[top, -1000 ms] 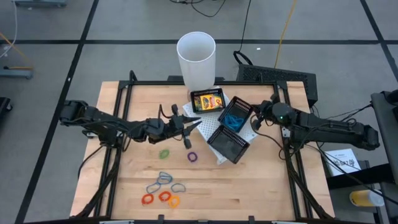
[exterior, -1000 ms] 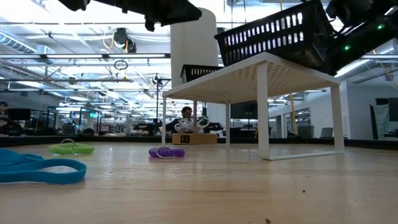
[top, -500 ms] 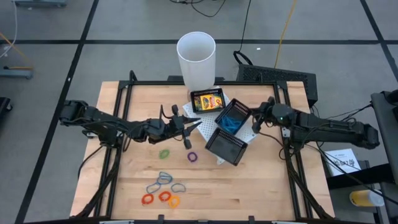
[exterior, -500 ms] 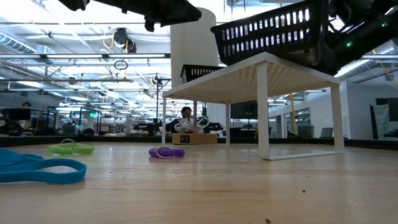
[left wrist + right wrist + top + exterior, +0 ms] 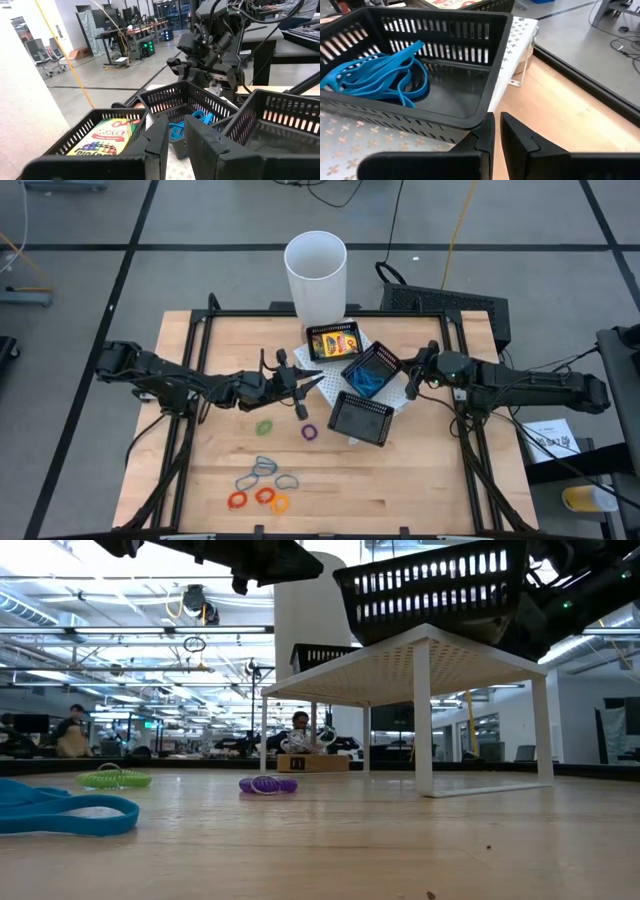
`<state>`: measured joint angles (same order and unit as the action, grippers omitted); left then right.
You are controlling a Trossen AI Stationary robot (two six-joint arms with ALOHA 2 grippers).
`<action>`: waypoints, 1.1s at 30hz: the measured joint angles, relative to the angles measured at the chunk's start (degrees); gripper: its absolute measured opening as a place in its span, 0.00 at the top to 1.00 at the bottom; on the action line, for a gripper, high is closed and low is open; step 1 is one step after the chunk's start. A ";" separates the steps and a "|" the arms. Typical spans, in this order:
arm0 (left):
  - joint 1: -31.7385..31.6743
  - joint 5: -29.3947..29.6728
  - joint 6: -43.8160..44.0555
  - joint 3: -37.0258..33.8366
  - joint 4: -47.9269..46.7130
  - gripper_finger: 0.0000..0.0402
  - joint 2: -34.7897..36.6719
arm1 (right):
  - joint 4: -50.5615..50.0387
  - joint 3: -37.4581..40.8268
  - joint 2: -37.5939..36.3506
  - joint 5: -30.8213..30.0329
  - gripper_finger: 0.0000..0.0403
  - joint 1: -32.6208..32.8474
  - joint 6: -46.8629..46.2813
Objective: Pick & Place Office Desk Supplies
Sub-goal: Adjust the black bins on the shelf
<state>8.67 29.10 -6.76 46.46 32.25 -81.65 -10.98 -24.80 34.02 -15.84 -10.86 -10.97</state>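
Observation:
Three separate black mesh baskets lie on a white perforated riser [image 5: 402,394]. The far basket holds a yellow-and-green crayon box [image 5: 335,340], the middle one blue rubber bands [image 5: 370,372], and the near one is empty. My right gripper [image 5: 412,374] is shut at the middle basket's right corner. My left gripper [image 5: 318,380] hovers part open and empty at the riser's left edge, above the table. Loose rubber bands lie on the table: green [image 5: 264,426], purple [image 5: 309,432], and blue, grey, red and orange ones [image 5: 263,483] nearer the front. My right gripper has its two fingertips against the outside of the middle basket at its right corner [image 5: 487,114]. The fingers come about level from the table's right side. The baskets sit roughly level on the riser, and the empty one reaches past the riser's near edge.
A tall white cup [image 5: 316,272] stands at the table's far edge, just behind the baskets. The riser stands on thin legs [image 5: 424,715], with open space under it. A dark box [image 5: 450,305] lies off the table's far right corner.
My right gripper has moved a little toward the table's left edge with the middle basket's corner. The baskets have turned on the riser: the empty one has swung toward the near edge, and the baskets have gone from tilted to about level.

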 joint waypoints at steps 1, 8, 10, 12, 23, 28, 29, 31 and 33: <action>0.00 0.00 0.05 0.00 -0.01 0.82 0.00 | 0.02 0.00 0.02 0.02 0.96 0.22 -0.30; 0.00 0.00 0.26 0.00 0.00 0.82 0.00 | 0.00 0.00 0.02 0.00 0.96 1.99 -1.61; 0.00 0.00 0.70 0.00 0.01 0.82 0.00 | 0.00 0.00 0.01 0.03 0.96 2.48 -2.06; 0.00 0.00 0.94 0.00 0.02 0.82 0.00 | 0.00 0.00 0.00 1.01 0.96 2.88 -2.10; 0.00 0.00 1.82 0.00 0.07 0.82 0.00 | 0.00 0.00 0.02 1.16 0.96 5.26 -4.54; 0.00 0.00 2.36 0.00 0.07 0.82 0.00 | 0.06 0.00 0.02 1.16 0.96 6.19 -4.89; 0.00 0.00 2.36 0.00 0.07 0.82 0.00 | 0.24 0.00 0.02 1.18 0.96 6.36 -4.89; 0.00 -0.02 2.36 0.00 0.07 0.82 0.00 | 1.47 0.00 0.02 1.16 0.96 6.61 -4.84; 0.00 0.00 2.36 0.00 0.07 0.82 0.00 | 3.51 0.00 0.02 1.20 0.96 6.66 -4.37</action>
<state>8.67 29.10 -4.40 46.46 32.32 -81.65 -7.47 -24.80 34.04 -14.64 -4.21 -15.34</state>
